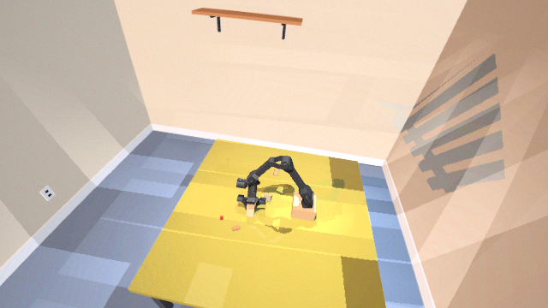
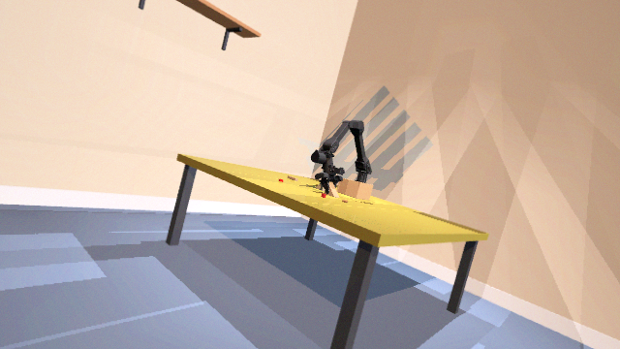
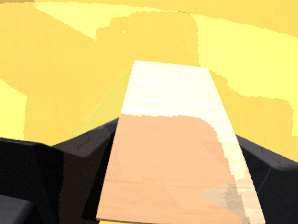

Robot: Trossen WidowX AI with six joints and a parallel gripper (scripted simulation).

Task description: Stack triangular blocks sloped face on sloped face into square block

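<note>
A pale wooden triangular block (image 1: 250,210) (image 2: 333,189) (image 3: 165,160) sits between the fingers of my gripper (image 1: 251,205) (image 2: 331,186) (image 3: 166,127). In the wrist view a finger lies close against each long side of it, and its broad face points up toward the camera. The gripper is shut on this block, at or near table height; any gap below it cannot be made out. A second block (image 1: 268,198), apparently the other triangular one, stands apart beside the gripper, toward the arm's base in the top view. Its slope is too small to read.
The arm's base stands on a wooden box (image 1: 303,213) (image 2: 356,189) on the yellow table (image 1: 274,265) (image 2: 426,225). A red cube (image 1: 221,217) (image 2: 324,196) and a flat brown piece (image 1: 235,228) (image 2: 345,201) lie near the gripper. Another light block (image 1: 276,172) lies beyond the arm.
</note>
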